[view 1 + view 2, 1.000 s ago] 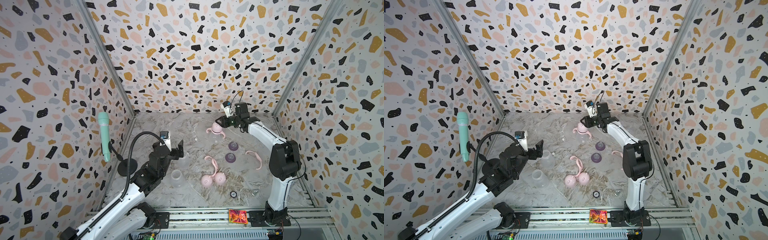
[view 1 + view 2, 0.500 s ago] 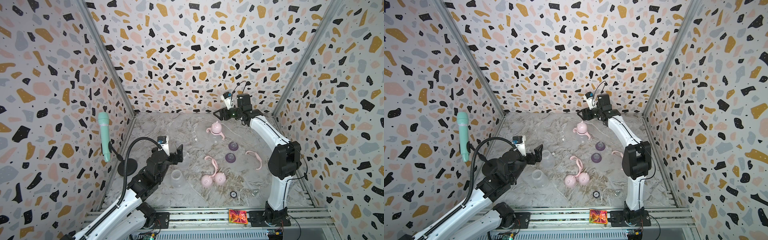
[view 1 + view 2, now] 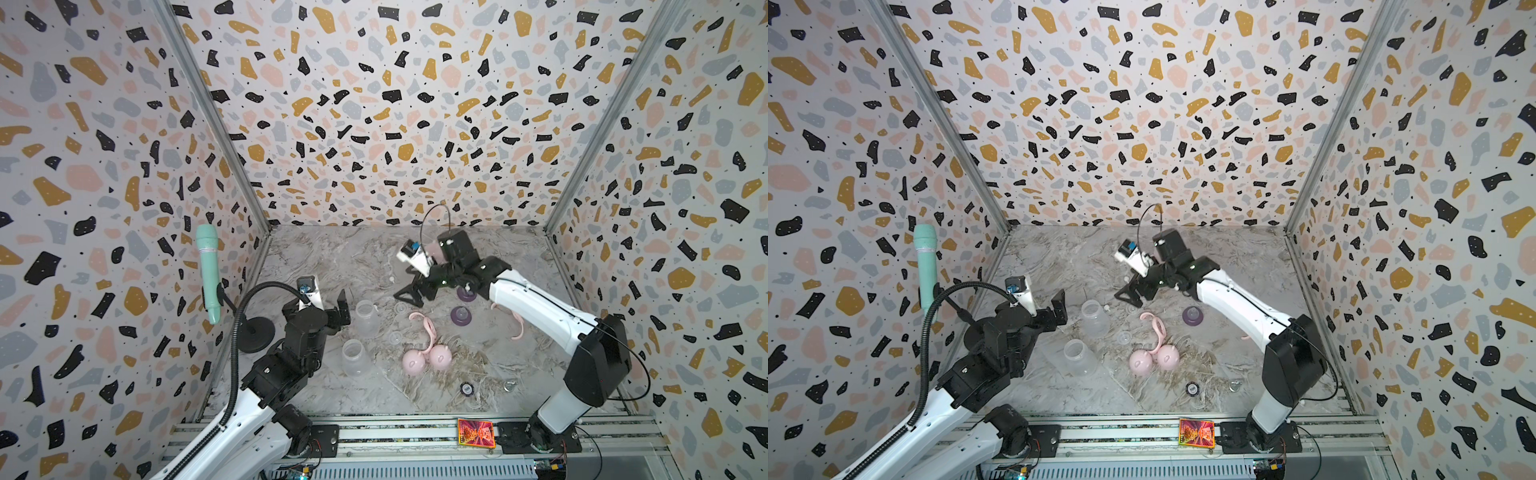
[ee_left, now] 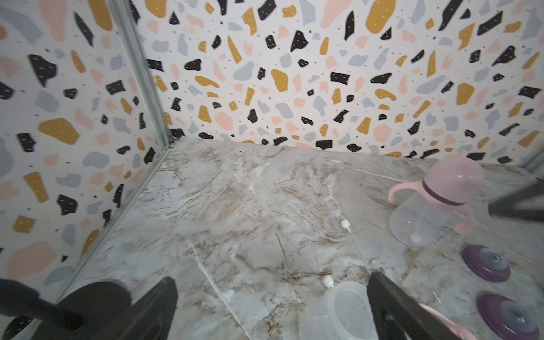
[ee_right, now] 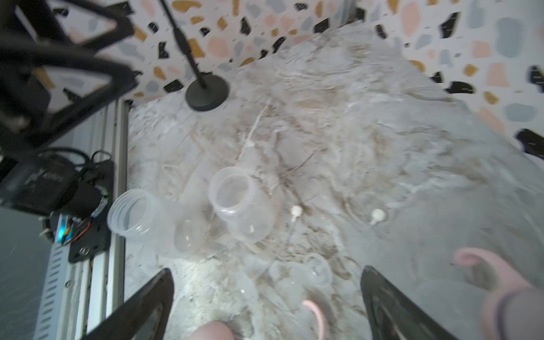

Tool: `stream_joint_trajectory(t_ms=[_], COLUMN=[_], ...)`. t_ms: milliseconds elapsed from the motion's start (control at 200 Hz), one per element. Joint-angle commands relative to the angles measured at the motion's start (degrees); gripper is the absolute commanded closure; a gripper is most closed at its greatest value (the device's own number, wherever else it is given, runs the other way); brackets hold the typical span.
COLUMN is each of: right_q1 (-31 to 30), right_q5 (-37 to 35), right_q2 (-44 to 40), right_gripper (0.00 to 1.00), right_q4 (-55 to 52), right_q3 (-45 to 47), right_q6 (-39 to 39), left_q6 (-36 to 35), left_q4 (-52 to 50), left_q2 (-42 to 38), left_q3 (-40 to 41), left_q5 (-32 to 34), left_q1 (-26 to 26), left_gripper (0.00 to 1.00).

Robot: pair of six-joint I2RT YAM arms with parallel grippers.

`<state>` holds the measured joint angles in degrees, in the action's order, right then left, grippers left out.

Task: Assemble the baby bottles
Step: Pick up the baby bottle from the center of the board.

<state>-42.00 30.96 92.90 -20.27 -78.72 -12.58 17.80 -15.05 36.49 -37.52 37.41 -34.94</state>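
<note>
Left hand (image 3: 330, 309) hovers empty, jaws spread wide, just left of two uncapped bottles (image 3: 366, 319) standing on the counter (image 3: 324, 257). Right hand (image 3: 414, 294), equally spread and empty, hangs mid-counter. One capped bottle (image 4: 426, 212) sits farther back; pink caps (image 3: 413, 362) and purple collars (image 3: 460, 316) lie right of the uncapped pair.

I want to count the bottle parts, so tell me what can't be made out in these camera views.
Assembled bottle: in both top views nearly hidden behind the right arm.
Purple teat collar: half under that arm in a top view.
Pink handle ring: partly under that arm.
Black disc: marking too small to read.
Small clear pieces: blurred in the right wrist view.
</note>
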Motion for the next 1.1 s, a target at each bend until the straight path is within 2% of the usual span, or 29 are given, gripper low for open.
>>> stream_joint_trajectory(t_ms=[0,185,411,946,1096], right_q1=[-3.9,-6.6,-7.0,-9.7,-9.6], right_q5=[-6.4,-9.2,-5.6,-7.0,-7.5], right_q2=[-1.9,1.8,6.9,20.2,22.2], right_gripper=[0.01,0.01,0.01,0.00,0.06], right_q4=[6.1,11.3,17.3,20.4,20.0], right_q3=[4.1,4.3,3.0,-6.1,-7.5], right_q6=[-2.0,0.4,3.3,4.6,5.2], left_q6=[0.0,0.9,1.0,-1.1,-1.6], left_q4=[-2.9,-5.0,-4.8,-4.1,-4.2], left_q2=[-2.2,-5.8,-8.7,-13.5,-14.3], left_q3=[-1.2,-0.7,0.8,1.8,2.1], left_q5=[7.5,8.8,6.2,1.9,1.4], left_q1=[0.4,0.4,0.4,0.4,0.4], left_gripper=[0.00,0.00,0.00,0.00,0.00])
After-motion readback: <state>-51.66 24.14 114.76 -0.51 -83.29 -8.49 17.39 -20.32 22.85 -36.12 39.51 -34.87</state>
